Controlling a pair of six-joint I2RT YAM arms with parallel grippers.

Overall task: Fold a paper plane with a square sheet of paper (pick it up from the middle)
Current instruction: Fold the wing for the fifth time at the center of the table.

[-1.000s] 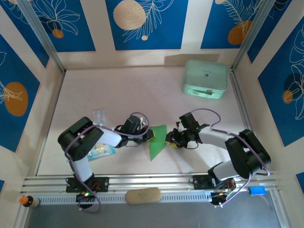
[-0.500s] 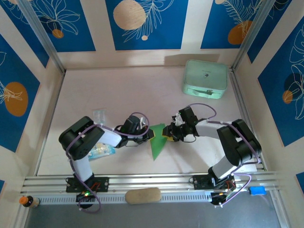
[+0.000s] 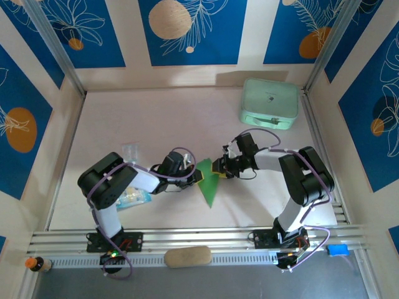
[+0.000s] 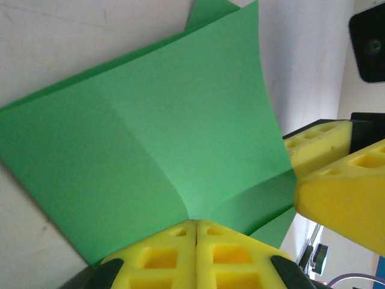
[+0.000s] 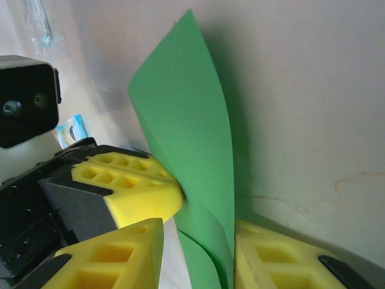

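Observation:
The bright green square sheet of paper [image 3: 209,182] is folded into a pointed wedge, tip toward the near edge, and stands curled off the table. My left gripper [image 3: 198,177] is shut on its left edge; in the left wrist view the yellow pads [image 4: 174,253] meet at the paper [image 4: 180,120], which creases out from them. My right gripper [image 3: 217,168] reaches in from the right. Its fingers [image 5: 114,256] stand apart with the curved paper edge [image 5: 192,132] between them, lying against the right-hand finger. The left gripper's pad [image 5: 129,180] presses the sheet's other side.
A pale mint-green case [image 3: 269,103] sits at the back right. A clear packet with blue print [image 3: 132,198] lies under the left arm, with a small clear piece [image 3: 130,151] behind it. A beige pad [image 3: 187,256] rests on the front rail.
My right arm has swung left and away from me, bringing its gripper onto the paper's right edge. The paper's tip has shifted right. The left gripper has stayed shut in place.

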